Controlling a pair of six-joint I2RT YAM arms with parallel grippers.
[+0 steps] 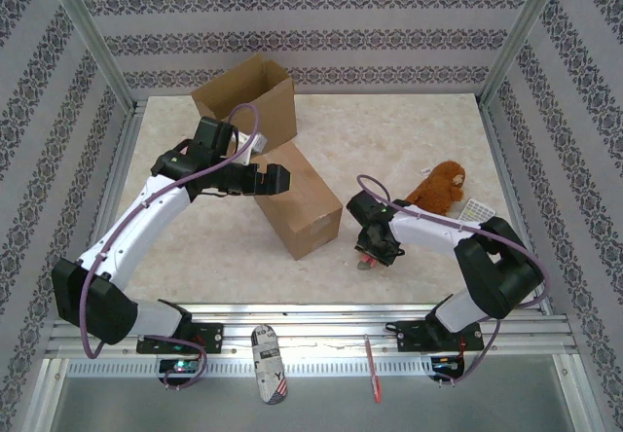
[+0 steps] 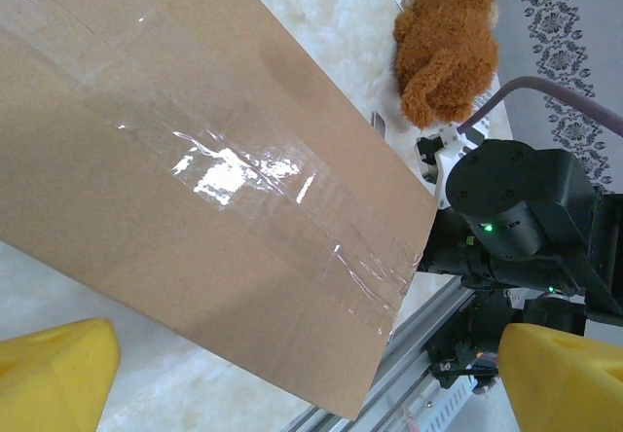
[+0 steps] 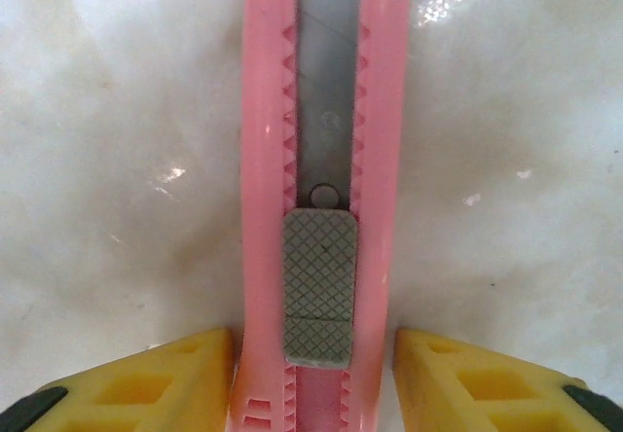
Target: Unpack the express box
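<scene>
Right now everything turns on the pink utility knife (image 3: pixel 321 160), which lies flat on the desk (image 1: pixel 409 130) directly under the right gripper (image 1: pixel 375 247). In the right wrist view its long axis runs straight away from the wrist, and the handle sits centred between the two yellow fingers (image 3: pixel 458 374). The jaws stand about half open, one finger just beside each edge of the handle. I cannot tell whether they press on it or only flank it. The grey slider faces up and a length of blade shows in the channel beyond it. The sealed express box (image 1: pixel 300 203) lies just to the left of this gripper, near the middle of the desk, with its long axis running from far left to near right. Its nearer end is close to the knife. The left gripper (image 1: pixel 271 179) is the nearer one to the box, poised at its far-left end with its jaws spread wide and nothing between them. In the left wrist view, clear tape (image 2: pixel 243 174) crosses the cardboard face close in front of those fingers. A second box (image 1: pixel 248 96), already open, stands at the far left, and a brown plush toy (image 1: pixel 440 187) lies to the right, well apart from both. By my judgement the blade must travel left to the taped seam once the knife is firmly held.
</scene>
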